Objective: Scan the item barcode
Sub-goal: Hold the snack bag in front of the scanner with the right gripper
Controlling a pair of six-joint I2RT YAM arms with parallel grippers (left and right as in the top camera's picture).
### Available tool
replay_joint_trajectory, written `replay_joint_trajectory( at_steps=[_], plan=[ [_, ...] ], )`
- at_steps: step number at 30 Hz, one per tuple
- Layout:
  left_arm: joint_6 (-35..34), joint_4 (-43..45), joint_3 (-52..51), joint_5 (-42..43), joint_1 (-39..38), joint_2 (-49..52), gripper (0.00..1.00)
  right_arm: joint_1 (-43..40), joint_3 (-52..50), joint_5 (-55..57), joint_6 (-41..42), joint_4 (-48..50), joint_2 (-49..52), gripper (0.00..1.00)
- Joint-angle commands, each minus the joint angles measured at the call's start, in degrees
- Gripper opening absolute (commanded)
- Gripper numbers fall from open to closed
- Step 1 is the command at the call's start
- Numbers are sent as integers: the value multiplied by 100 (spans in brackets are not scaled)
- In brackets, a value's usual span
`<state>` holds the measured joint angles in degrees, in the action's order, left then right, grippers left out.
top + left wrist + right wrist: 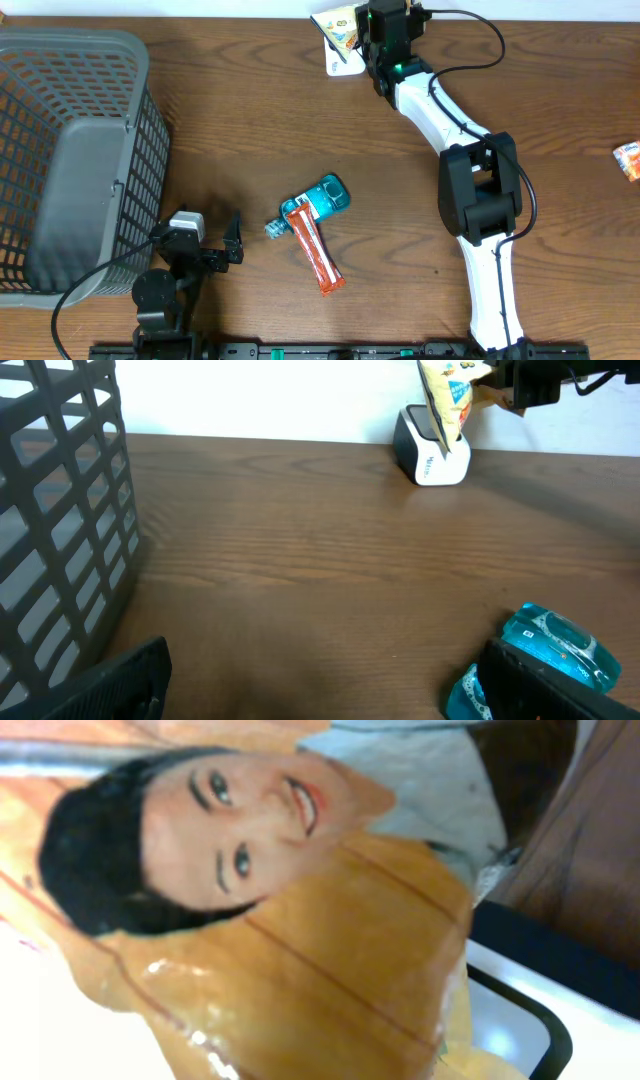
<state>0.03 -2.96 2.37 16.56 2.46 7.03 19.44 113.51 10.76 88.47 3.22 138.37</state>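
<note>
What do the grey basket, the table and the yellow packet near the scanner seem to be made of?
Grey basket: likely moulded plastic, matte, with a lattice wall. Table: wood or wood-look laminate, with visible grain. Yellow packet: probably glossy plastic film; it shows creases and glare.

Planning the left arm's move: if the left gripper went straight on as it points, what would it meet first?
Probably nothing near: bare table lies ahead of the left gripper, basket to its left, teal bottle to its right. The far scanner sits slightly right.
</note>
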Motion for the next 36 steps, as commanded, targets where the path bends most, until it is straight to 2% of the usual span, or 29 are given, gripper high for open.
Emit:
replay_joint_trajectory(
  at_steps=[1, 4, 9, 10, 20, 24, 36],
  plan=[
    [35, -79, -155, 33, -2, -20, 98, 39, 201, 186, -540, -2, 9, 2],
    [35, -79, -155, 33, -2, -20, 98, 39, 426, -48, -1652, 0, 9, 2],
    [35, -79, -155, 33, -2, -20, 98, 186, 951, -369, -4280, 9, 9, 1],
    [35, -79, -155, 33, -2, -20, 98, 284, 1005, -407, -5021, 72, 9, 1],
    [35, -79, -155, 33, -2, -20, 98, 761, 1010, -372, -7281, 544, 365, 1],
    [35, -79, -155, 33, -2, -20, 98, 800, 1010, -229, -7705, 625, 525, 1],
    [35, -79, -155, 33, -2, -20, 98, 688, 1010, 28, -7696, 326, 579, 1]
  ],
)
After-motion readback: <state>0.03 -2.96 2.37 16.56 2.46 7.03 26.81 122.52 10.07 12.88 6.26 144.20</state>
